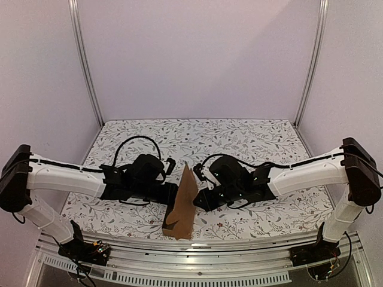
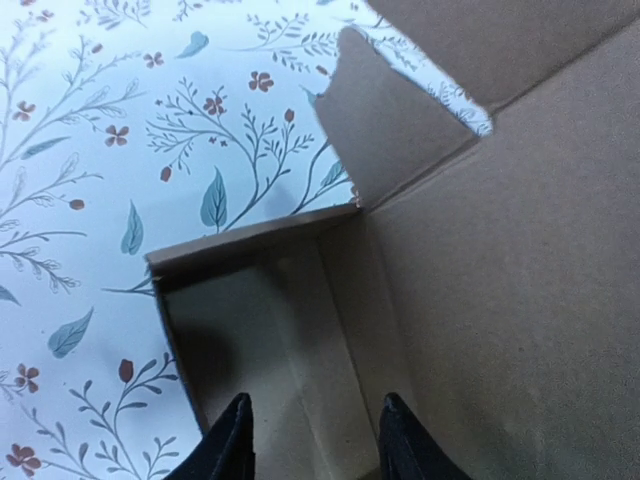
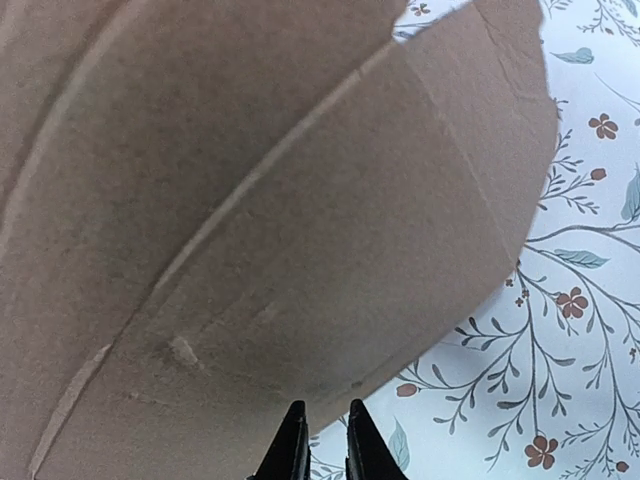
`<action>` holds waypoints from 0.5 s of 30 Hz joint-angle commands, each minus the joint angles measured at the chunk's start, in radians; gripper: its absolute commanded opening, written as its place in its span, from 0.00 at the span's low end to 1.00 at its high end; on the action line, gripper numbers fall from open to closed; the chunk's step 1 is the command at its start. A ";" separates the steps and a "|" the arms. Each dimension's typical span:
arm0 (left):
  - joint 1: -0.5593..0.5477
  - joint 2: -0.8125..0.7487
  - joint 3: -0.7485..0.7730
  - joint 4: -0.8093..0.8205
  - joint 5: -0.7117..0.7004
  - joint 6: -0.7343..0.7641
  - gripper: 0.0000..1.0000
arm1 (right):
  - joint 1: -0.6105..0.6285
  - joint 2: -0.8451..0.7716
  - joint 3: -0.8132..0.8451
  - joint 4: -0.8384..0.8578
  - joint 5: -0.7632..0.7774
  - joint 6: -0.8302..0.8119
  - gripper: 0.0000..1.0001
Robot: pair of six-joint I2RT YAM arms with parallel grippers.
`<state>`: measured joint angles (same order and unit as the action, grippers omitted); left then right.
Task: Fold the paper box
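Note:
The paper box (image 1: 182,206) is plain brown cardboard, partly folded, and stands on edge at the near middle of the table between both arms. My left gripper (image 1: 172,194) reaches it from the left. In the left wrist view the left gripper (image 2: 316,400) is open, its fingertips (image 2: 236,430) inside the box's hollow (image 2: 260,330) with a side wall and a loose flap (image 2: 385,120) beyond. My right gripper (image 1: 199,201) is at the box's right side. In the right wrist view the right gripper (image 3: 325,410) shows only a narrow gap, its tips at the lower edge of a curved creased panel (image 3: 280,220).
A floral tablecloth (image 1: 251,140) covers the table. White enclosure walls with metal posts (image 1: 87,66) stand at the back and sides. An aluminium rail (image 1: 197,245) runs along the near edge between the arm bases.

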<state>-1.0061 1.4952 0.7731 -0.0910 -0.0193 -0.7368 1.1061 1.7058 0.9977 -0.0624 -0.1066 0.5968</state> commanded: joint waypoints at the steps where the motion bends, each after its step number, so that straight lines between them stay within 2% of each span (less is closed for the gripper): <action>1: -0.015 -0.093 -0.039 0.015 -0.057 0.028 0.37 | 0.009 0.003 0.024 -0.034 0.013 -0.015 0.14; 7: -0.016 -0.150 -0.084 -0.014 -0.085 0.010 0.24 | 0.012 -0.001 0.035 -0.044 0.015 -0.022 0.13; 15: -0.013 -0.216 -0.126 -0.137 -0.194 -0.025 0.00 | 0.020 -0.014 0.055 -0.057 0.019 -0.033 0.12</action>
<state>-1.0100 1.3170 0.6712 -0.1425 -0.1356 -0.7414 1.1137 1.7058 1.0176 -0.0994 -0.1055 0.5785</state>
